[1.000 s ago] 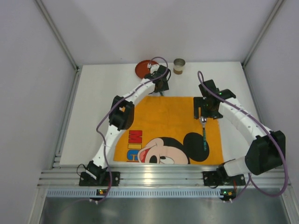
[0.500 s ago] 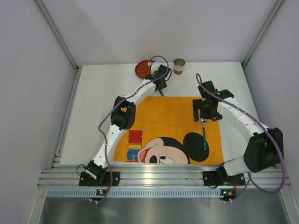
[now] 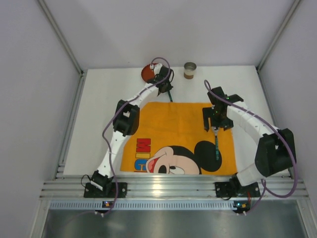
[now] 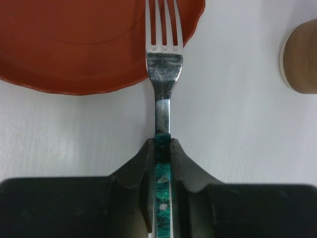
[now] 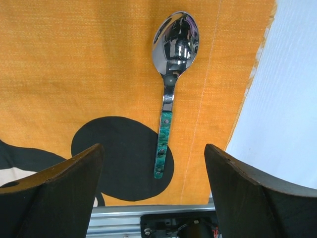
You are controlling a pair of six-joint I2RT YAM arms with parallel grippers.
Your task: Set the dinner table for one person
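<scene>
One fork [image 4: 163, 64], one spoon [image 5: 173, 44], one plate [image 4: 74, 44], one placemat [image 3: 178, 124], perhaps one cup [image 3: 189, 69]

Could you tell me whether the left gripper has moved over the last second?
Yes. Seen from above, the left gripper has shifted left and away from the orange placemat's far edge, toward the red plate.

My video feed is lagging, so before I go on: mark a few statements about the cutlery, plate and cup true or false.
1. The left jaws are closed on the green handle of the fork. True.
2. The fork's tines reach over the rim of the red plate. True.
3. The right jaws hold the spoon. False: they stand open above it, and the spoon lies on the orange placemat.
4. The cup stands on the placemat. False: it stands on the bare dinner table at the far edge, right of the plate.
</scene>
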